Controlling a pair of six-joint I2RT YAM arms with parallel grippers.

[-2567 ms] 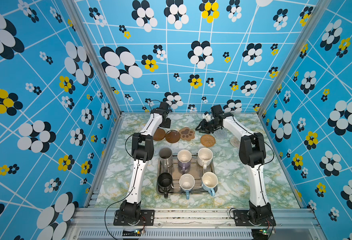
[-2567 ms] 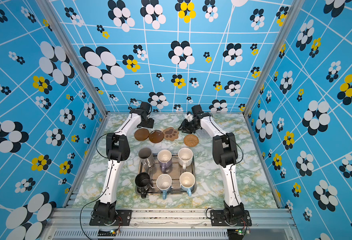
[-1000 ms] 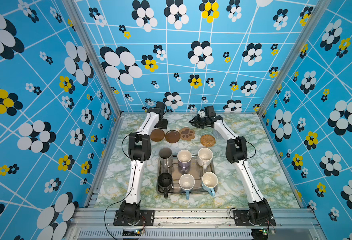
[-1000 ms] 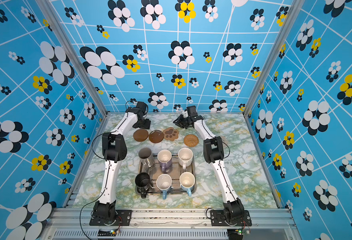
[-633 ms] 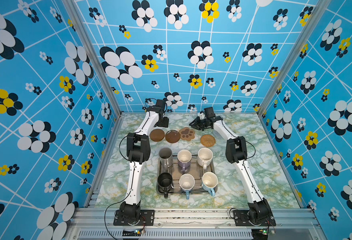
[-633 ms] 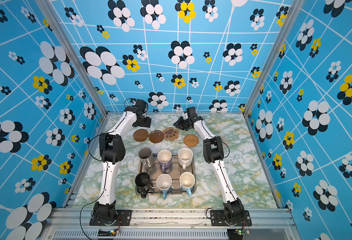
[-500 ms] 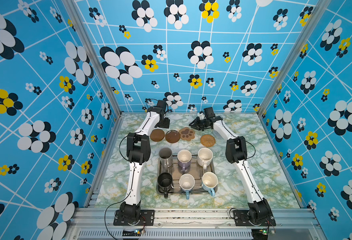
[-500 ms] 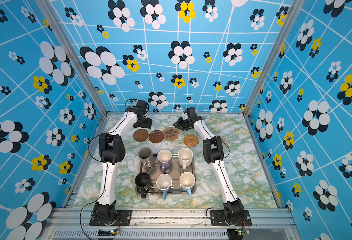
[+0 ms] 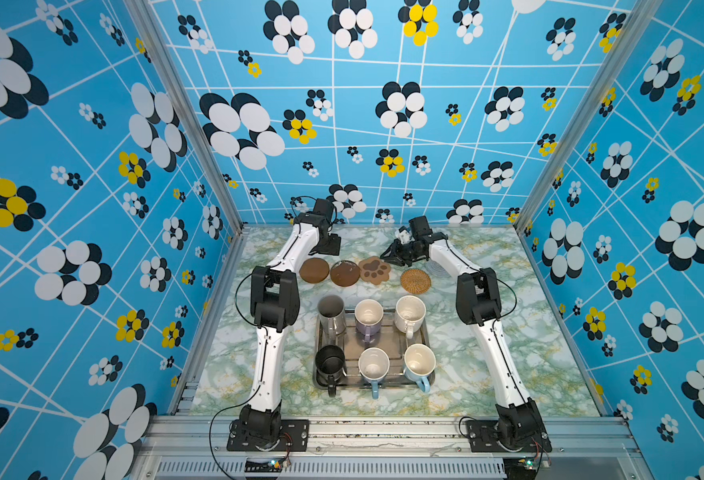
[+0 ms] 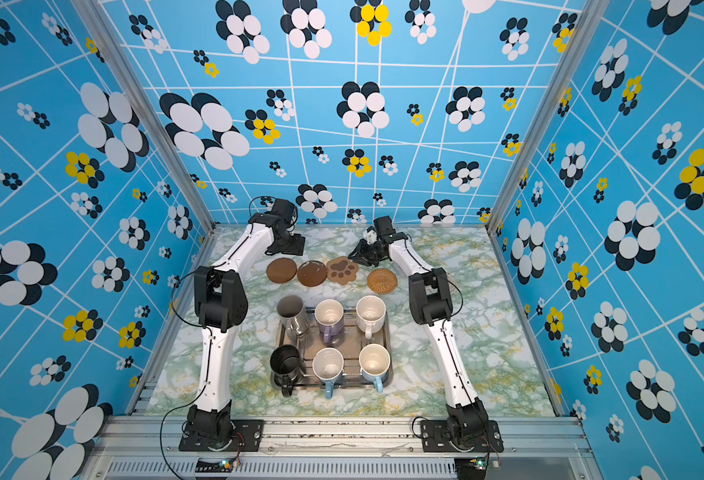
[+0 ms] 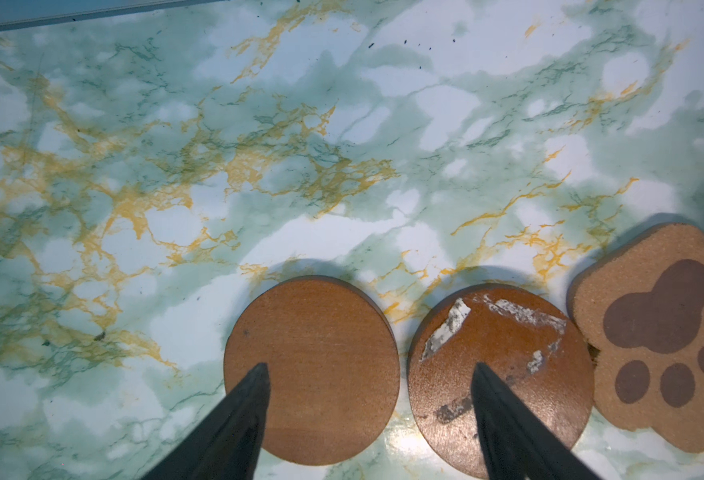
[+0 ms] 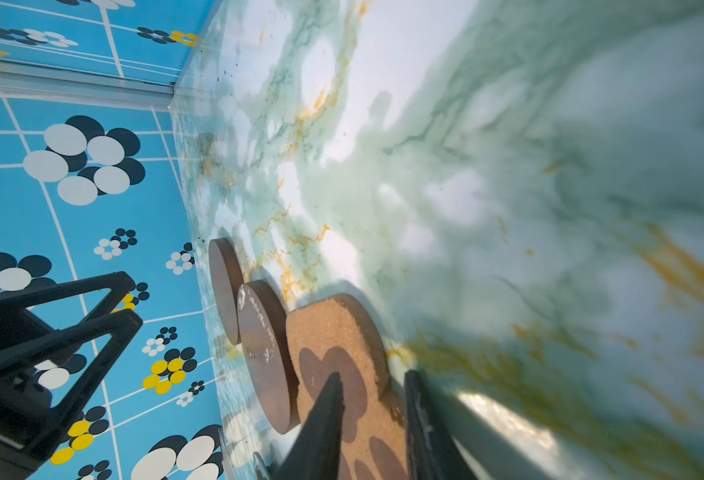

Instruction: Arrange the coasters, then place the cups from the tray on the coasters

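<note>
Six cups stand in the tray (image 9: pixel 388 338), mid marbled table (image 9: pixel 549 353). Far row: steel cup (image 9: pixel 330 313), lavender mug (image 9: pixel 369 318), cream-white mug (image 9: pixel 410 313). Near row: black mug (image 9: pixel 329 363), light blue mug (image 9: pixel 374 368), second light blue mug (image 9: pixel 418 363). Beyond the tray, four coasters lie flat in a line, left to right: plain brown disc (image 9: pixel 314 270), scuffed brown disc (image 9: pixel 345 273), paw-print coaster (image 9: pixel 375 270), rattan coaster (image 9: pixel 415 280). A pale coaster (image 9: pixel 436 268) peeks out by the right arm, just beside the rattan one. Left gripper (image 11: pixel 369 365) hangs over the two brown discs, fingers spread wide, holding nothing. Right gripper (image 12: pixel 373 376) sits low at the paw-print coaster's far edge, fingers narrowly parted astride its rim; can't tell if it's pinched.
</note>
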